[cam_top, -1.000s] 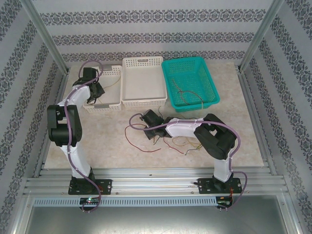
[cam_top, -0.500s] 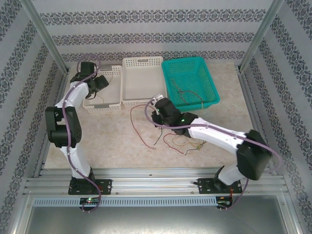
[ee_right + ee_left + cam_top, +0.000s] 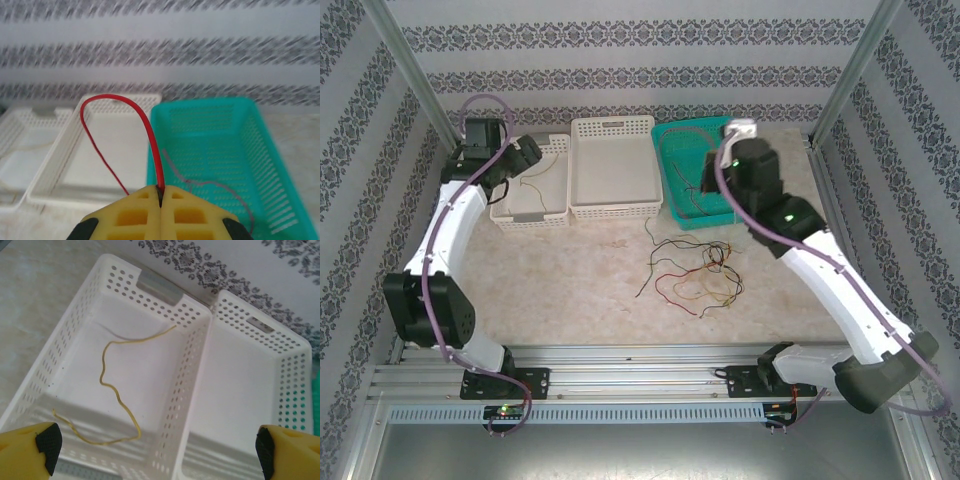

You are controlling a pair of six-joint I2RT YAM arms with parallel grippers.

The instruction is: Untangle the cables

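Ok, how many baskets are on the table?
3, in a row along the far edge: a white basket on the left, a second white basket in the middle, a teal basket on the right, partly behind the right arm.

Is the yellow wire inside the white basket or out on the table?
Inside. The yellow wire lies loosely curled on the floor of the leftmost white basket, with the basket's walls all around it.

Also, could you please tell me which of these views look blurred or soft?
Right wrist: the wallpaper smears sideways with motion blur, while the right claw and its red cable are crisp. Left wrist: sharp, yellow cable clear. Top external: evenly lit, no glare.
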